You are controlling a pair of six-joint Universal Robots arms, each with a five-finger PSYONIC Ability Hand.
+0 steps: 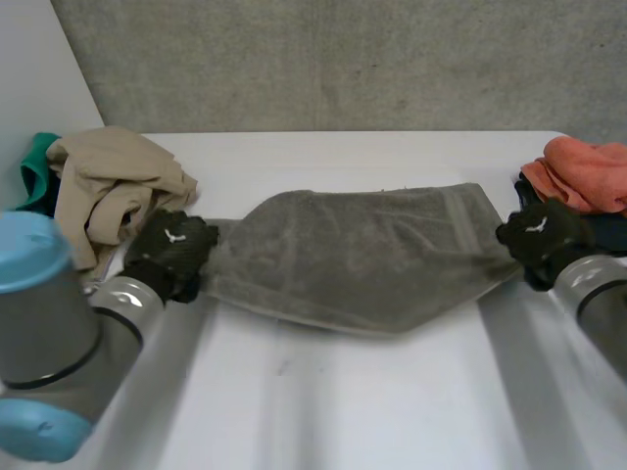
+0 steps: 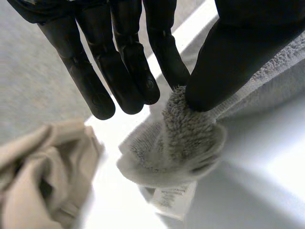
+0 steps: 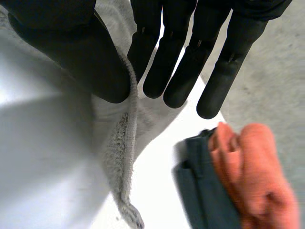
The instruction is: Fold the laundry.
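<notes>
Grey towel (image 1: 362, 255) stretched left to right across the middle of the white table (image 1: 323, 411), held at both ends. The left hand (image 1: 168, 253) pinched the towel's left end between its thumb and nearly straight fingers (image 2: 128, 71); the cloth was bunched at the fingertips, with a sewn label (image 2: 174, 200) just beside the bunch. The right hand (image 1: 539, 235) pinched the right end's hem in the same way, thumb against straight fingers. The towel's middle sagged and its near edge bowed toward the robot. To do this step well, the hands would probably need to draw apart evenly and level until the sag flattened, then lay the cloth flat before any fold. The bunched left grip looked the likelier to skew an edge. A beige garment (image 1: 113, 186) lay just beyond the left hand and an orange cloth (image 1: 588, 171) beside the right hand; both were best avoided.
</notes>
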